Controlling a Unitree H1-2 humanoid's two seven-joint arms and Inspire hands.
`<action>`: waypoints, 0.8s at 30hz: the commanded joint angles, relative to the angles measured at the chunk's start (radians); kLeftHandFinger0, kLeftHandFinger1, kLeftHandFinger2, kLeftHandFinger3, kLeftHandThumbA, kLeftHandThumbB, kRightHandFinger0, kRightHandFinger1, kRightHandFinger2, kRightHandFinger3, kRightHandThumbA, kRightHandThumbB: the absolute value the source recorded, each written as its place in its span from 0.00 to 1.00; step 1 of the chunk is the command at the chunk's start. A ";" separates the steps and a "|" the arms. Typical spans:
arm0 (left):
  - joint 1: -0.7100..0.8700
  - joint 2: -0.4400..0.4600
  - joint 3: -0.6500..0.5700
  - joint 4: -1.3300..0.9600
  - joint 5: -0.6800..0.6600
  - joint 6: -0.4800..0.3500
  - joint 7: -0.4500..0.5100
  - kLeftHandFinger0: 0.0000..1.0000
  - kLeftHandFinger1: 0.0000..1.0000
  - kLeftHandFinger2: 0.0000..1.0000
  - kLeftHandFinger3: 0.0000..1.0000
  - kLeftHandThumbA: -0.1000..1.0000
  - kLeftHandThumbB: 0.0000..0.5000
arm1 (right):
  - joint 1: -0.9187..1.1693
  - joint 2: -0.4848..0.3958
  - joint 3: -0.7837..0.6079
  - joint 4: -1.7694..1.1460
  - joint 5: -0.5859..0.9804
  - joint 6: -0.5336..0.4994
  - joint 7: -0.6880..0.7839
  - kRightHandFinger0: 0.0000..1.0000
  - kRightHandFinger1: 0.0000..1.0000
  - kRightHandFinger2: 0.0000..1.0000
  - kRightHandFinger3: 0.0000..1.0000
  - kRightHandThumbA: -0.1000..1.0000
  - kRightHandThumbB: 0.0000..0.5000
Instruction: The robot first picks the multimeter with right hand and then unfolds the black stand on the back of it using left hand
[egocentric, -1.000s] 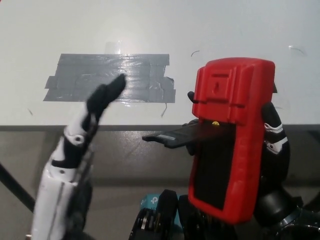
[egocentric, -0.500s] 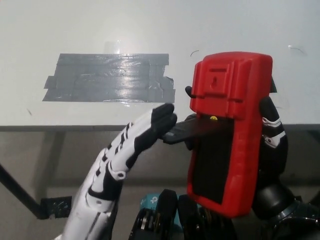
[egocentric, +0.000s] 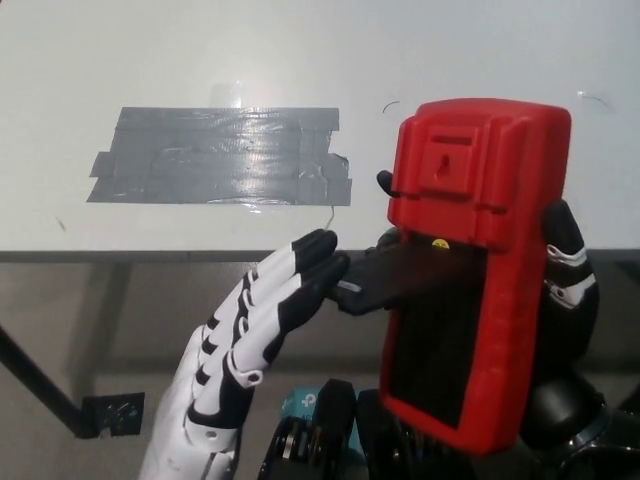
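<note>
A red multimeter (egocentric: 470, 260) is held upright with its back toward me, above the table's front edge at the right. My black right hand (egocentric: 565, 290) is shut on it from behind and from the right. The black stand (egocentric: 375, 280) sticks out to the left from the meter's back, partly folded out. My white left hand (egocentric: 255, 340) reaches up from the lower left, open with its fingers stretched together. Its dark fingertips (egocentric: 318, 262) touch the free end of the stand.
A white table (egocentric: 300, 60) fills the upper part of the view, with a patch of grey tape (egocentric: 220, 157) on it left of the meter. Below the table's front edge lie grey floor and a dark table leg (egocentric: 35, 385).
My left hand swung from raised at the left toward the meter and now touches the stand's tip. The stand is pushed in closer to the meter. The meter shifted slightly right.
</note>
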 joint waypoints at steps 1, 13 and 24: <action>0.009 -0.015 0.001 -0.030 0.056 -0.054 -0.014 1.00 1.00 1.00 1.00 1.00 0.88 | -0.019 0.016 0.009 -0.067 0.051 -0.046 0.030 0.00 0.33 0.71 0.69 0.20 0.28; 0.017 -0.029 -0.009 -0.048 0.033 -0.031 -0.022 1.00 1.00 1.00 1.00 1.00 0.85 | -0.021 0.019 0.023 -0.120 0.046 -0.051 0.000 0.00 0.21 0.56 0.24 0.18 0.37; 0.016 -0.004 -0.044 -0.046 -0.080 -0.041 -0.025 1.00 0.99 0.97 1.00 1.00 0.94 | -0.021 0.040 0.012 -0.128 0.059 -0.072 -0.057 0.00 0.13 0.42 0.15 0.17 0.35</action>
